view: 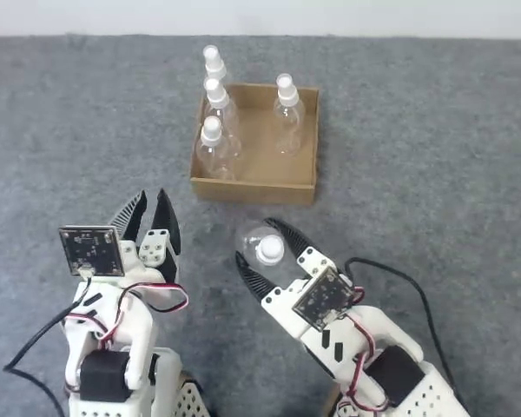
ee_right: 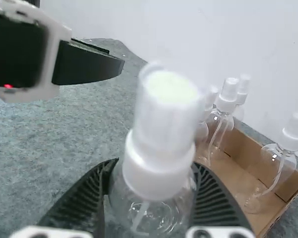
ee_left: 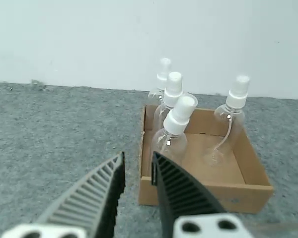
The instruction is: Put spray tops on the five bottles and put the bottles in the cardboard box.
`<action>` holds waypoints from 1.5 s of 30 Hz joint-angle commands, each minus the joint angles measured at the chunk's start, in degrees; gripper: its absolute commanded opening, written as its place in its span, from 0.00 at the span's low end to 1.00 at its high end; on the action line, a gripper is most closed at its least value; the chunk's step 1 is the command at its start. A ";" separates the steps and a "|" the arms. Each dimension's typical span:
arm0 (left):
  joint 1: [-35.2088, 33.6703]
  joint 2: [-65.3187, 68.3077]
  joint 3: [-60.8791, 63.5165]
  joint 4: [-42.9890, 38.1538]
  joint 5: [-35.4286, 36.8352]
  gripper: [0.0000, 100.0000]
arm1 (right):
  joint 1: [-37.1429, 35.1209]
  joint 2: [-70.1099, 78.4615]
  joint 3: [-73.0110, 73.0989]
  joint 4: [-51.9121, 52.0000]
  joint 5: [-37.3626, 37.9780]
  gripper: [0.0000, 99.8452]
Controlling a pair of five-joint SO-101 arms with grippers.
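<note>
The right gripper (view: 255,241) clasped a capped bottle (view: 270,250) at six o'clock from the box (view: 253,187). The left gripper (view: 153,196) sat slightly open and empty at the box's eight o'clock.

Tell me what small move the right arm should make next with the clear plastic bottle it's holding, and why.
Probably carry it forward over the brown cardboard box and lower it into the bare middle. The right gripper is shut on the clear plastic bottle, white spray top already on, just short of the box's front wall.
</note>
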 commanded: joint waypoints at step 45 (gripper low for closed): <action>-0.26 -0.79 -3.21 -2.29 -0.26 0.08 | 9.01 41.45 -42.81 4.79 -0.09 0.08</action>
